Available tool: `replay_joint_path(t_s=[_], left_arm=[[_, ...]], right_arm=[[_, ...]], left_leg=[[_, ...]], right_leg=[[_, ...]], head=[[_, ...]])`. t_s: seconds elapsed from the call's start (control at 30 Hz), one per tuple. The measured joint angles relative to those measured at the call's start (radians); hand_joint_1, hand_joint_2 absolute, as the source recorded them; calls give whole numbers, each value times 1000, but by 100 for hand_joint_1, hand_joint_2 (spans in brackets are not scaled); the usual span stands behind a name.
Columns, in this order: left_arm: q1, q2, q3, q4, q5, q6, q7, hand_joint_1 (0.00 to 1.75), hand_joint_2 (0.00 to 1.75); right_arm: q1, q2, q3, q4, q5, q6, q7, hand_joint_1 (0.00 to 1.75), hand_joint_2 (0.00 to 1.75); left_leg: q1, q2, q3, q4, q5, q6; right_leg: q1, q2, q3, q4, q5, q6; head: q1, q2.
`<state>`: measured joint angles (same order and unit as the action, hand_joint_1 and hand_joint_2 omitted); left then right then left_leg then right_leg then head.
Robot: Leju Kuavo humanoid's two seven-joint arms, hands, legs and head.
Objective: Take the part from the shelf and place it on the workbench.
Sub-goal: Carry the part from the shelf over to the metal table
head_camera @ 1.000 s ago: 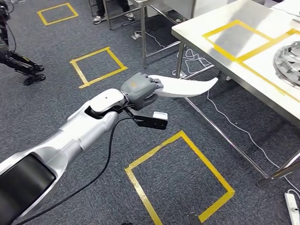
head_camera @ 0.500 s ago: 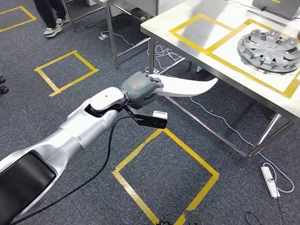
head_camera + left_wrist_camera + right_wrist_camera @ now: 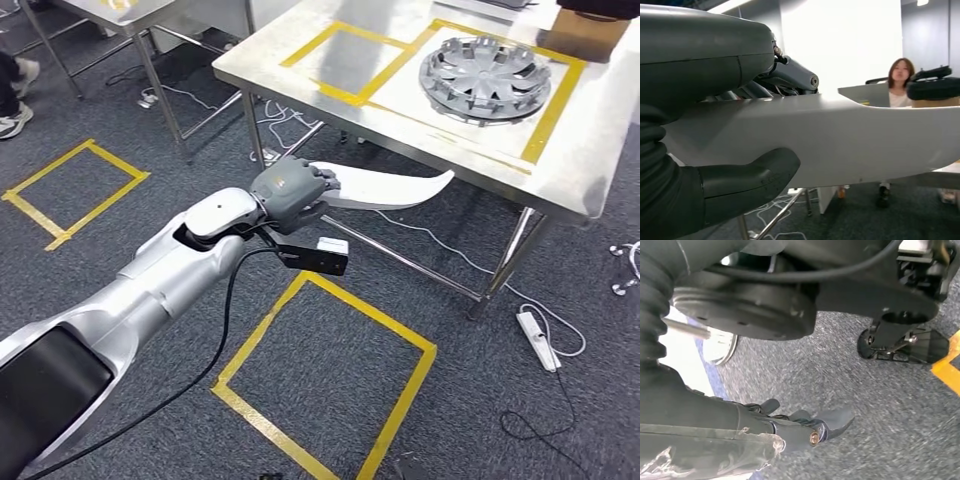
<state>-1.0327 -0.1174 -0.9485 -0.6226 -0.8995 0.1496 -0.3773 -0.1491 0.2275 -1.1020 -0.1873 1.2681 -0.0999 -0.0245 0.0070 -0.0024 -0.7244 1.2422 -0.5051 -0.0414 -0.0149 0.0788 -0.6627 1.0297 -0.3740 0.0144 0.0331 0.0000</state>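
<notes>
Steel workbench (image 3: 423, 150) carrying a wheel cover (image 3: 484, 78), left hand (image 3: 290, 192) gripping white curved part (image 3: 385, 188), right hand's (image 3: 753, 435) grip unclear.

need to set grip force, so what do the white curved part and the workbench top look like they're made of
The white curved part, held in the left hand, looks like moulded plastic or painted composite: a smooth, even matte white skin with soft edges and no grain. The look leaves it open which. The workbench top seems to be brushed stainless steel: pale grey, with blurred reflections, on thin shiny metal legs.
</notes>
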Motion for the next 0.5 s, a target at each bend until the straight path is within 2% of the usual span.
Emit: replay_joint_path(t_s=[0.07, 0.13, 0.17, 0.2, 0.23, 0.3, 0.33, 0.37, 0.4, 0.43, 0.47, 0.5], left_arm=[[-4, 1, 0, 0, 0, -1, 0, 175, 175], [-7, 1, -1, 0, -1, -5, 0, 175, 175], [-8, 0, -2, 0, -1, -7, 0, 175, 175], [-8, -2, -4, 0, -1, -8, 0, 175, 175], [-9, -5, -6, 0, -1, -8, 0, 175, 175], [-13, -9, -10, 0, -1, -8, 0, 175, 175], [-14, -8, -12, 0, -1, -9, 0, 175, 175], [-15, -7, -13, 0, -1, -9, 0, 175, 175], [-14, -7, -14, 0, -1, -10, 1, 175, 175], [-13, -6, -15, 0, -1, -12, 1, 175, 175], [-13, -7, -15, 0, -1, -12, 2, 175, 175], [-14, -8, -16, 0, -1, -13, 2, 175, 175]], right_arm=[[-2, 0, 0, 0, 0, 0, -1, 0, 175], [-4, 0, 0, 0, 2, 0, -1, 0, 175], [-3, 0, 0, 0, 2, 0, -1, 0, 175], [0, 0, 0, 0, 2, 0, -1, 0, 175], [2, 0, 0, 0, 2, 0, -2, 0, 175], [1, 1, 0, 0, 3, 0, -2, 0, 175], [-1, 1, 0, 0, 3, 0, -2, 0, 175], [-4, 1, 0, 0, 3, 0, -3, 0, 175], [-7, 1, 0, 0, 3, 0, -4, 0, 175], [-9, 1, 0, 0, 3, 0, -5, 0, 175], [-9, 1, 0, 0, 3, 0, -5, 0, 175], [-9, 1, 0, 0, 4, 0, -4, 0, 175]], left_leg=[[12, -46, 60, -130, 63, -4], [19, -85, 96, -206, 80, -1], [18, -84, 101, -216, 77, 6], [17, -72, 101, -214, 78, 13], [16, -60, 101, -216, 80, 21], [15, -35, 103, -219, 83, 35], [12, -22, 104, -220, 83, 39], [9, -9, 104, -220, 82, 43], [6, 6, 105, -219, 80, 45], [3, 20, 106, -219, 79, 46], [1, 34, 108, -219, 77, 47], [0, 46, 112, -219, 74, 47]], right_leg=[[-2, 29, -4, 6, 0, 11], [-5, 54, -14, 9, 2, 26], [-7, 67, -18, 7, 4, 34], [-10, 76, -22, 2, 8, 41], [-9, 66, -26, 3, 8, 46], [-2, 4, -55, 56, -23, 52], [1, -35, -80, 113, -53, 53], [2, -58, -111, 182, -85, 54], [2, -68, -139, 243, -109, 54], [2, -72, -153, 276, -118, 53], [3, -74, -147, 272, -108, 52], [4, -80, -120, 228, -82, 49]], head=[[0, 0], [-1, 0], [-2, 0], [-3, 0], [-4, 0], [3, 0], [7, 0], [10, 0], [10, 0], [9, 0], [10, 0], [9, 0]])
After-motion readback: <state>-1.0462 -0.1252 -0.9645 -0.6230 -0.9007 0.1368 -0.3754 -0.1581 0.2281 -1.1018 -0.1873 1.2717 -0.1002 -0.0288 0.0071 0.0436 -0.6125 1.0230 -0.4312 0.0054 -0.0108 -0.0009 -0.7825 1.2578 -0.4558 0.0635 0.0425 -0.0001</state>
